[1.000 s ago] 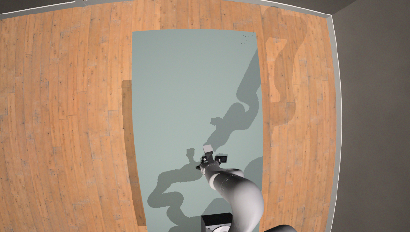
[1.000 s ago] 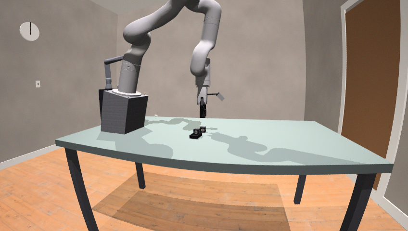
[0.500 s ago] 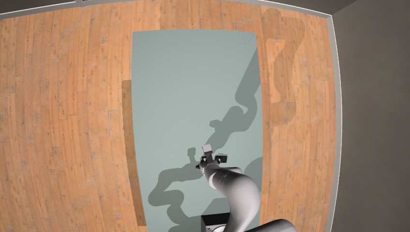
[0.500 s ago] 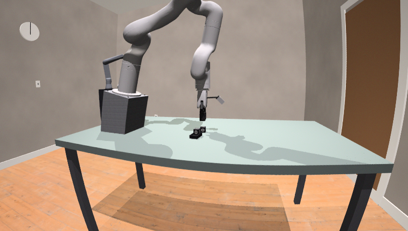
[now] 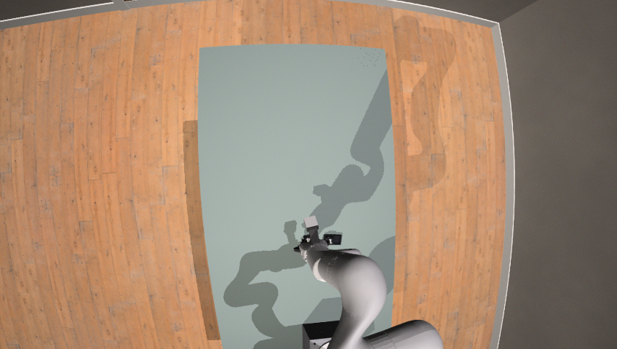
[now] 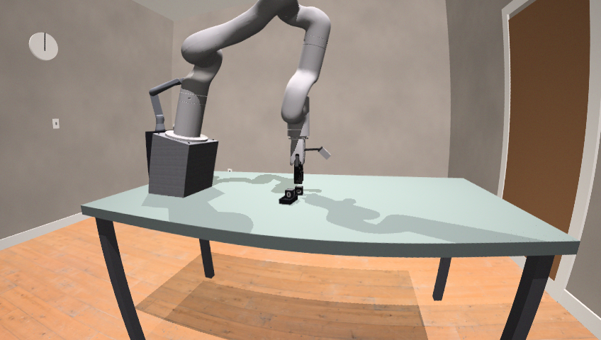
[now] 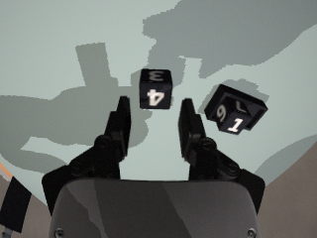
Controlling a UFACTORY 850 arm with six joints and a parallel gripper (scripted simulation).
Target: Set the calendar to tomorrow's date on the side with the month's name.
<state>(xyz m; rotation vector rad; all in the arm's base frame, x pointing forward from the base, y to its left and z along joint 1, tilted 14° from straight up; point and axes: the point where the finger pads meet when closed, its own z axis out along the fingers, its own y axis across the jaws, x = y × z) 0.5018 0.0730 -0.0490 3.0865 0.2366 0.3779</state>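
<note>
Tool (image 5: 309,243) (image 6: 298,183) (image 7: 155,110) half-open, unladen; loose cube (image 5: 305,238) (image 6: 298,190) (image 7: 156,89) beside tray (image 5: 340,243) (image 6: 287,201) (image 7: 258,115), apart from its edge.

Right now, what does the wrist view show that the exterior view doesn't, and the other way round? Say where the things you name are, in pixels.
Only the wrist view: a 4 on the loose cube (image 6: 298,190) (image 7: 156,96) and a 1 on the cube in the tray (image 6: 289,193) (image 7: 235,121).
Only the exterior view: the wall clock (image 6: 43,46) and brown door (image 6: 548,105).
Both: those cubes, the tray (image 6: 287,201) (image 7: 256,115), the table (image 6: 400,210) (image 7: 40,74) and the gripper (image 6: 298,181) (image 7: 155,110).
</note>
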